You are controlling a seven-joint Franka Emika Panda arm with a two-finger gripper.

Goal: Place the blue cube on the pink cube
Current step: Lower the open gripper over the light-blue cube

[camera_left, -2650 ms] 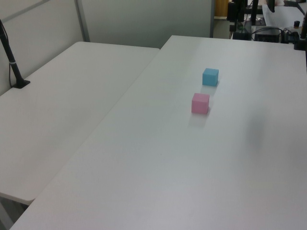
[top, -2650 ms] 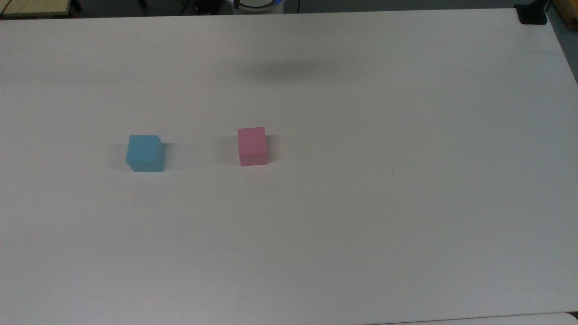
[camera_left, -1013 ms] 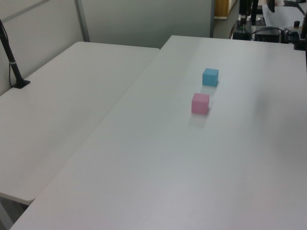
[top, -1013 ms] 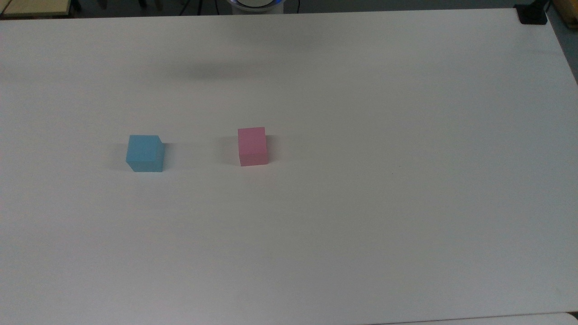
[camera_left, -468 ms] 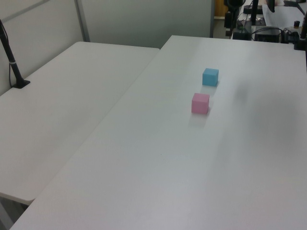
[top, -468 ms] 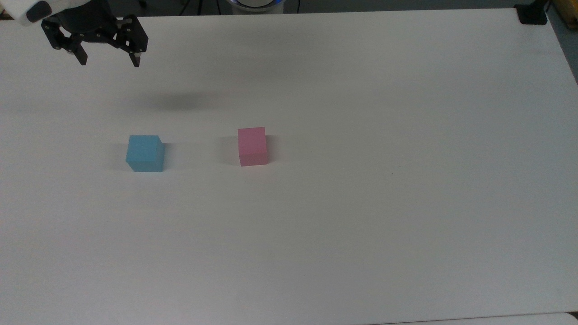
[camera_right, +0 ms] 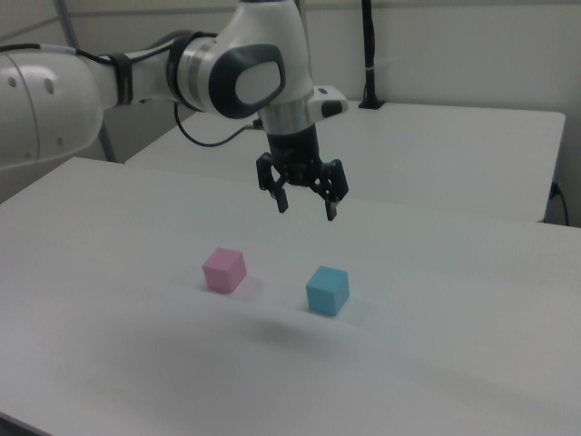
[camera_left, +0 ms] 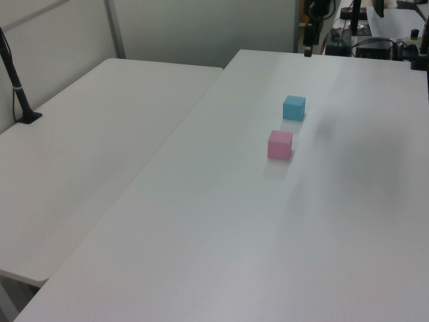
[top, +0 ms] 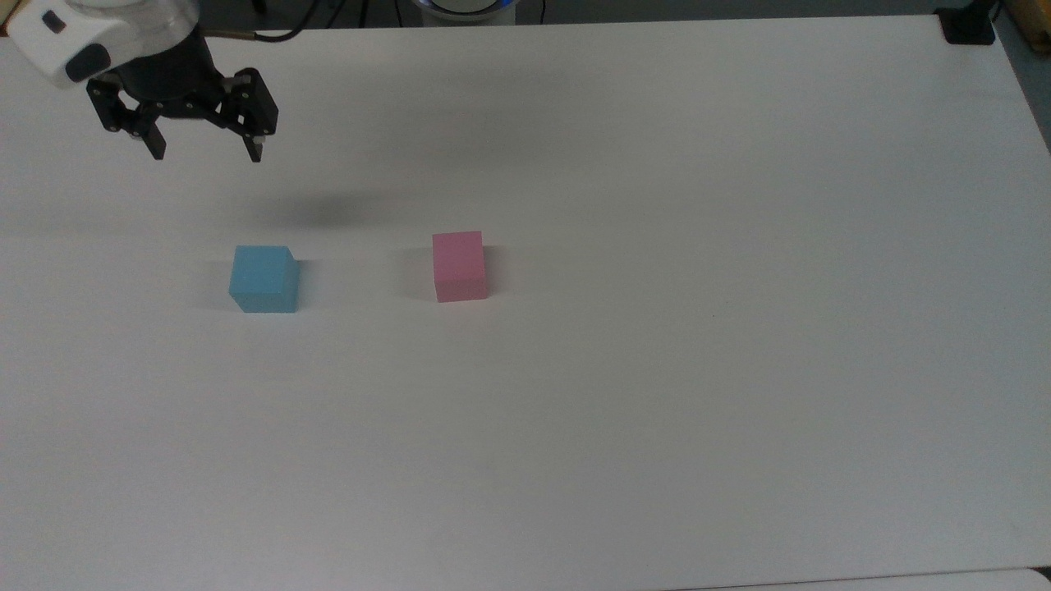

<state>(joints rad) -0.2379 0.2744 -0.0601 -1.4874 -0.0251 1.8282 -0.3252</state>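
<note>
Blue cube [camera_right: 328, 290] lies below the empty, wide-open end effector [camera_right: 307, 208].

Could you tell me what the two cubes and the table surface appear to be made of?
The blue cube and pink cube look like foam or painted wood: matte, plain, even-coloured faces with no glare; which one is unclear. The table seems a smooth white laminate, with a soft sheen and faint blurred shadows.

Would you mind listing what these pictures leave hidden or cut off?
- Arm behind the gripper: cut off by the top view's upper left edge.
- Blue cube and pink cube: undersides hidden against the table.
- Black post: top cut off by the right view's upper edge.
</note>
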